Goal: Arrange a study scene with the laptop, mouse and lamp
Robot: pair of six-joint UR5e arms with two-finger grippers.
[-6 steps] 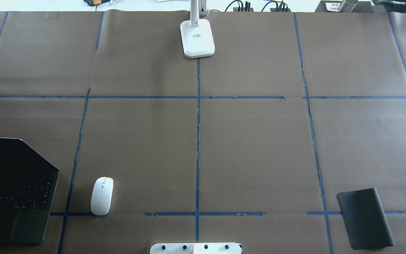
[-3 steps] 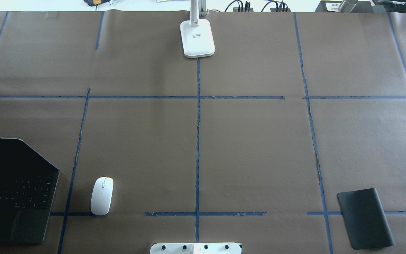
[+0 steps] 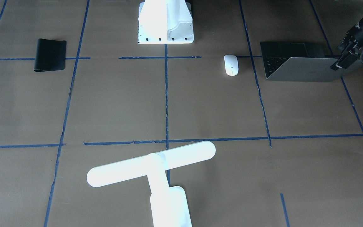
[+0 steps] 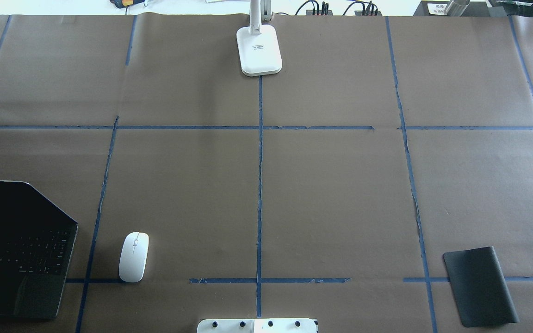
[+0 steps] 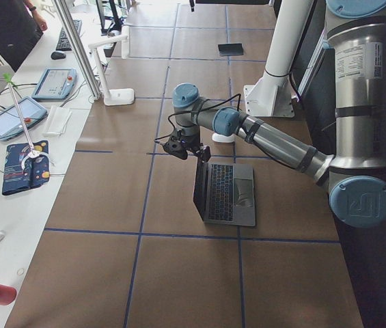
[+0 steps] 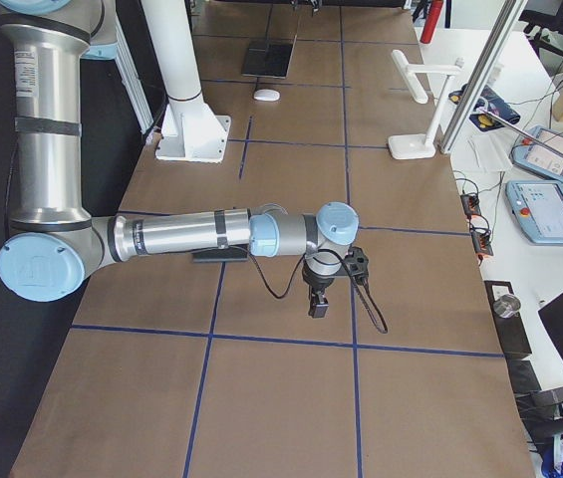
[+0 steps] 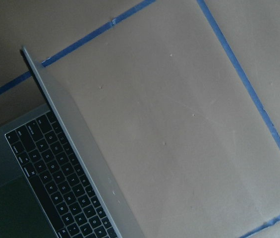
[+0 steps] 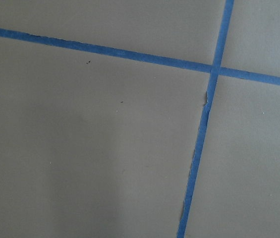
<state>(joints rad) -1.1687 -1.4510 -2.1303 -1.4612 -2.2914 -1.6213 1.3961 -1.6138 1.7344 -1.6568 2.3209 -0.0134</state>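
Observation:
The grey laptop stands open at the near left of the table, black keyboard up; it also shows in the overhead view and the left wrist view. The white mouse lies just beside it. The white lamp stands at the far middle edge, its base on the centre tape line. My left gripper is at the top corner of the laptop's lid; I cannot tell whether it is open or shut. My right gripper hangs over bare paper beyond the mat; I cannot tell its state.
A black flexible mat lies at the near right. The white bolt-holed base block sits at the near middle edge. Blue tape lines grid the brown paper. Tablets and cables lie on a side bench beyond the far edge.

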